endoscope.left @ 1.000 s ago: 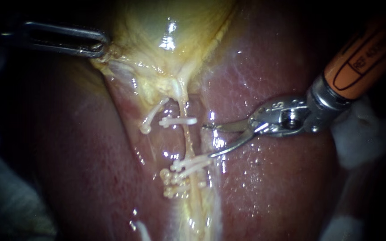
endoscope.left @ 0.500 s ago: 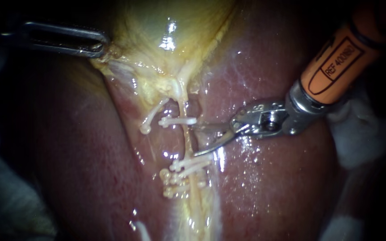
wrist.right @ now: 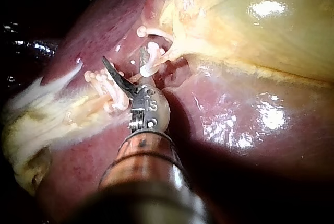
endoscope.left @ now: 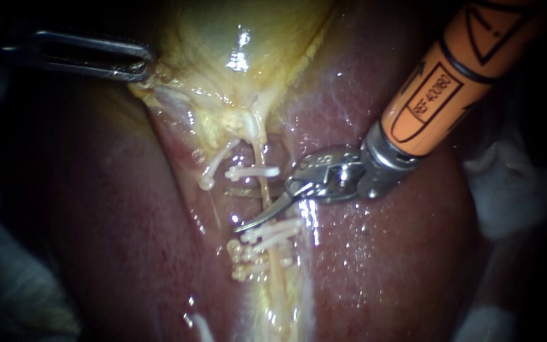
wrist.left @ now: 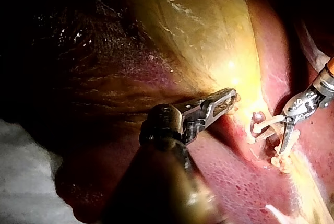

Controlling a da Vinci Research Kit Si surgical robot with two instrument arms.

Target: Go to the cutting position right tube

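The main risk here is a cut that lands in the wrong place. The thin yellowish right tube (endoscope.left: 264, 196) runs down the middle of the frame. It has one white plastic clip (endoscope.left: 252, 171) across it above and a cluster of white plastic clips (endoscope.left: 266, 234) across it below. The bare stretch between them is short. If the blades close too near either side, they could nick a clip or leave a stump so short that the clip slips off.

A second risk is the far blade. It shows only dimly past the tube, so its tip may be lying against the glossy dark red liver (endoscope.left: 381, 253) and could cut into it. A shallow reach would be a third problem, since it would sever only part of the tube.

The right instrument with the orange shaft and curved steel blades (endoscope.left: 232, 209) enters from the upper right of the frame. Its jaws are moderately open and straddle the tube between the upper clip and the lower cluster. The near blade lies just above the cluster. I cannot tell whether either blade touches the tube, and nothing is gripped.

The left instrument, slim and grey metal (endoscope.left: 139, 67), is in the upper left of the frame. Its jaws are clamped on the edge of the pale yellow gallbladder (endoscope.left: 242, 38). If that hold slips, I judge the tube would slacken and shift between the blades.
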